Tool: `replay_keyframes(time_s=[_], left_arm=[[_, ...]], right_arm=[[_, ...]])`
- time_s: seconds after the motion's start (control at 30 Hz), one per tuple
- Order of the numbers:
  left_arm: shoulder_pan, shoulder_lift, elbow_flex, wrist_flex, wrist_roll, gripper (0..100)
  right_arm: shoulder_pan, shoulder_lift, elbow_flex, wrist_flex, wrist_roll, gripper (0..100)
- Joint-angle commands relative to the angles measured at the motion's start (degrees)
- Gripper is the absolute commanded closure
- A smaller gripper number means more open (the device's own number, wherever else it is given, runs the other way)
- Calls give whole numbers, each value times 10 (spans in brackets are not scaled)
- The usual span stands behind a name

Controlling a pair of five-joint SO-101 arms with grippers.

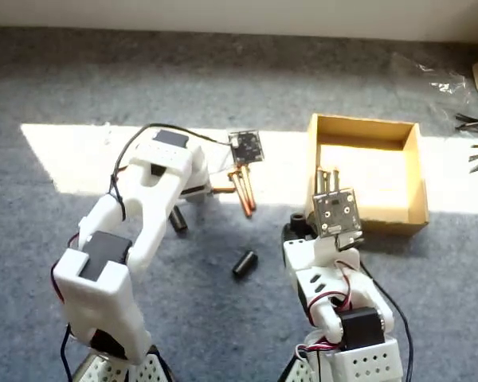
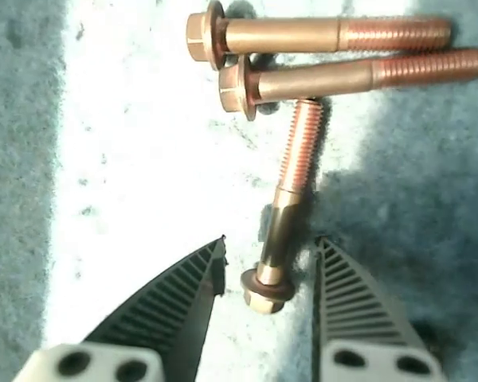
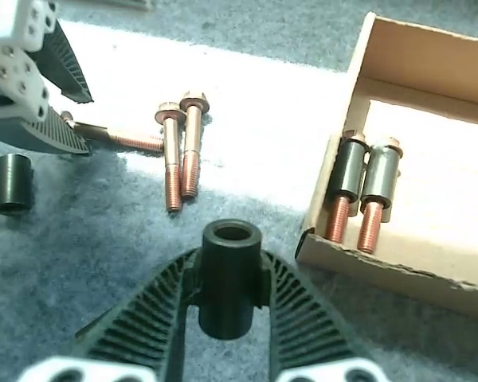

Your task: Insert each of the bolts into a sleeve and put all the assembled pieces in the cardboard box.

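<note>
My left gripper (image 2: 271,243) is spread with a bolt (image 2: 291,199) lying between its jaws, so I'd close squarely on the shank near the head while my right gripper (image 3: 231,259) pinches a sleeve (image 3: 231,282).

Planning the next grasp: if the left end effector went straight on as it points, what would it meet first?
Likely the lengthwise bolt lying between the open fingers of the left end effector, though height is unclear; a crosswise bolt lies beyond.
</note>
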Motion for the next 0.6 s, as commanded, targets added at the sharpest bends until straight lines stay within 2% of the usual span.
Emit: replay_keyframes(time_s=[0.0,0.17,0.47,0.57], left_arm=[[-5,14,-48,-5,-3,829],[-18,57,-80,7,-4,829],[-30,76,-163,144,-4,832],[-29,77,-174,164,-4,832]], right_arm=[[-3,-6,-4,-13,10,995],[-3,-6,-4,-13,11,995],[-3,-6,-4,-14,11,995],[-3,-6,-4,-14,11,995]])
